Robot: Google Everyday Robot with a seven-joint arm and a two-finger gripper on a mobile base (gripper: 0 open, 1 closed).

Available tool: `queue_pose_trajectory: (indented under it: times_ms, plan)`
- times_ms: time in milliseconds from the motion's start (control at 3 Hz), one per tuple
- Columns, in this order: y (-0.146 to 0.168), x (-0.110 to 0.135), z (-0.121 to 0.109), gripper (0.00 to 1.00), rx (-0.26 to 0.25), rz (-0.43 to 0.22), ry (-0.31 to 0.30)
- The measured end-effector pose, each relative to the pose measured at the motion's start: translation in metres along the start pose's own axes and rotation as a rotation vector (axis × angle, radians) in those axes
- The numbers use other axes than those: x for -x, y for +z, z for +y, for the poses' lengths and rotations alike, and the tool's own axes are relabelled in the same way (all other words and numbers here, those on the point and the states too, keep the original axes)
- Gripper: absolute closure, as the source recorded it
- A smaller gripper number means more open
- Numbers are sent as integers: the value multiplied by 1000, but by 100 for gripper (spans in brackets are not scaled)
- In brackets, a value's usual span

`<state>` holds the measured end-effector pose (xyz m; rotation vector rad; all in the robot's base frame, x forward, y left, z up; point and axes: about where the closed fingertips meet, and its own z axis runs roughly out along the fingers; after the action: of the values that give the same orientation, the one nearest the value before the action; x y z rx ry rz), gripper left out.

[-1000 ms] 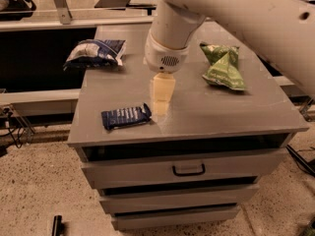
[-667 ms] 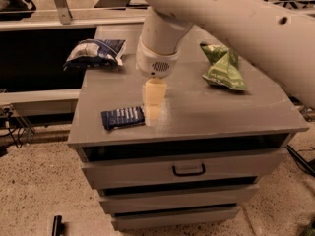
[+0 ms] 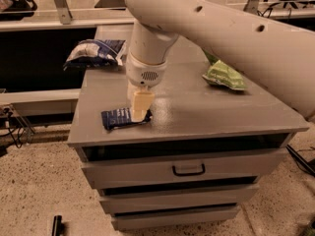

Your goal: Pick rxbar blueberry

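Observation:
The rxbar blueberry (image 3: 117,118), a small flat dark navy wrapper with pale print, lies near the front left edge of the grey cabinet top (image 3: 206,109). My gripper (image 3: 139,110) hangs down from the thick white arm (image 3: 206,28) and sits low over the bar's right end, covering it. I cannot tell whether it touches the bar.
A puffy blue-and-white bag (image 3: 95,53) lies at the back left of the top. A green crinkled bag (image 3: 224,75) lies at the right, partly behind the arm. The cabinet has drawers with a dark handle (image 3: 188,170). A small dark object (image 3: 56,225) lies on the speckled floor.
My gripper has moved left and down from the middle of the top to the right end of the bar. The bar and bags have not moved.

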<state>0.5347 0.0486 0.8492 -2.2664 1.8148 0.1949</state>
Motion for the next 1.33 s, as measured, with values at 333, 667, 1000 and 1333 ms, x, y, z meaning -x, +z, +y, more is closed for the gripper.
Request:
queue_pose_trajectory:
  times_ms: [333,667,1000,1333]
  plan:
    - [8,2,5,46,15,-6,-1]
    - [11,3,11,40,27,-16,-4]
    - [13,6,18,40,37,-24,-16]
    - [13,7,23,65,37,-25,-22]
